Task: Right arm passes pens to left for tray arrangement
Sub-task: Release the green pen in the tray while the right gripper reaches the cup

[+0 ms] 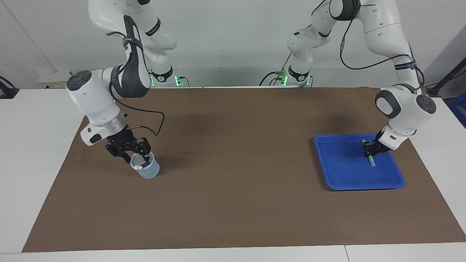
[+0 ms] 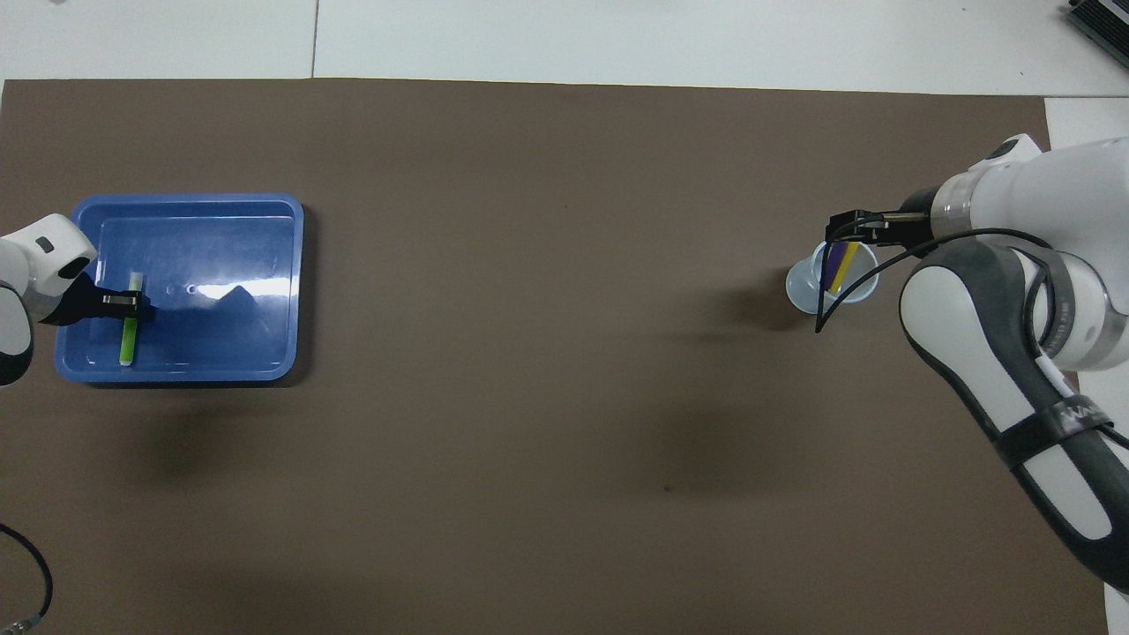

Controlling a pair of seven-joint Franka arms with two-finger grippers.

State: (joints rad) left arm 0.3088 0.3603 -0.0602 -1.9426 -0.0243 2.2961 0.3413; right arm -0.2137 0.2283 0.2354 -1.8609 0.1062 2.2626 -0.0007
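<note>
The blue tray (image 1: 364,187) (image 2: 185,201) sits toward the left arm's end of the table. A green pen (image 1: 371,161) (image 2: 129,339) lies in it, along the side closest to that end. My left gripper (image 1: 369,152) (image 2: 128,302) is low in the tray, right at the pen's middle. A pale translucent cup (image 1: 148,172) (image 2: 804,287) toward the right arm's end holds a purple pen (image 1: 146,165) (image 2: 831,263) and a yellow pen (image 1: 138,167) (image 2: 844,265), both leaning. My right gripper (image 1: 137,157) (image 2: 848,231) hangs open at the cup's rim, over the pens' upper ends.
A brown mat (image 1: 233,203) covers most of the white table, and tray and cup both stand on it. The right arm's black cable (image 2: 829,304) loops down over the cup.
</note>
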